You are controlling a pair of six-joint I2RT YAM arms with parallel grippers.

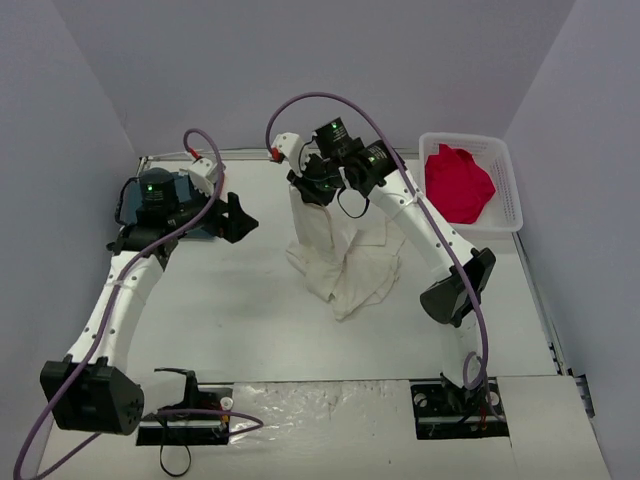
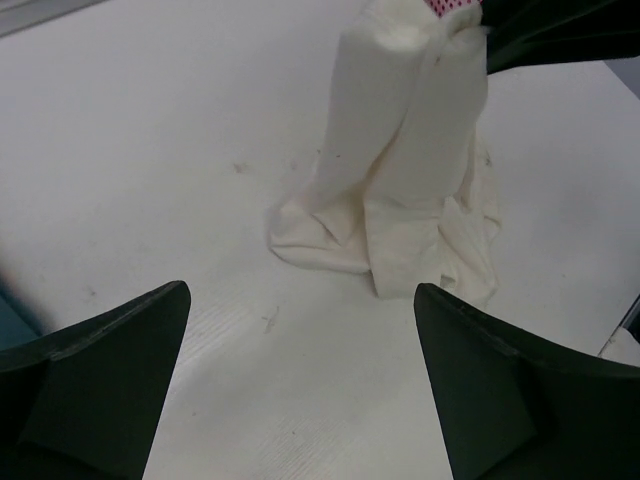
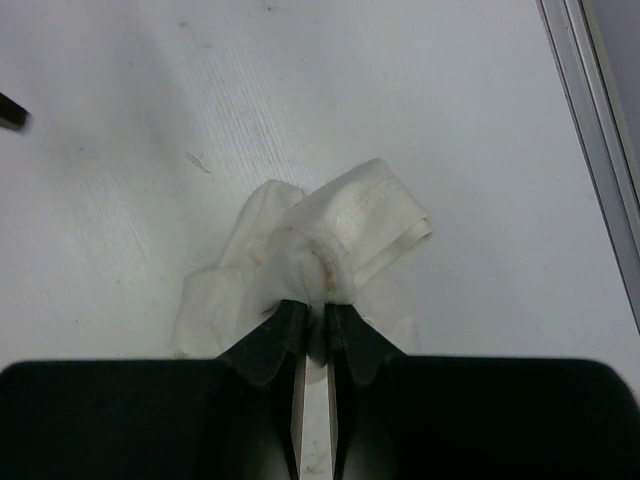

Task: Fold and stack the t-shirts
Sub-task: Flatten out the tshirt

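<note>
My right gripper (image 1: 318,190) is shut on the cream-white t-shirt (image 1: 335,250) and holds one end of it high, so it hangs as a tall column with its lower part heaped on the table. The pinched cloth shows between the jaws in the right wrist view (image 3: 335,250). The shirt also stands ahead in the left wrist view (image 2: 400,170). My left gripper (image 1: 238,218) is open and empty, left of the hanging shirt, above the bare table. The teal-blue t-shirt (image 1: 132,200) lies at the far left, mostly hidden under the left arm. The red t-shirt (image 1: 458,183) lies in the basket.
A white plastic lattice basket (image 1: 508,180) stands at the back right. The grey walls close the table at the back and sides. A metal rail (image 3: 585,120) runs along the table's right edge.
</note>
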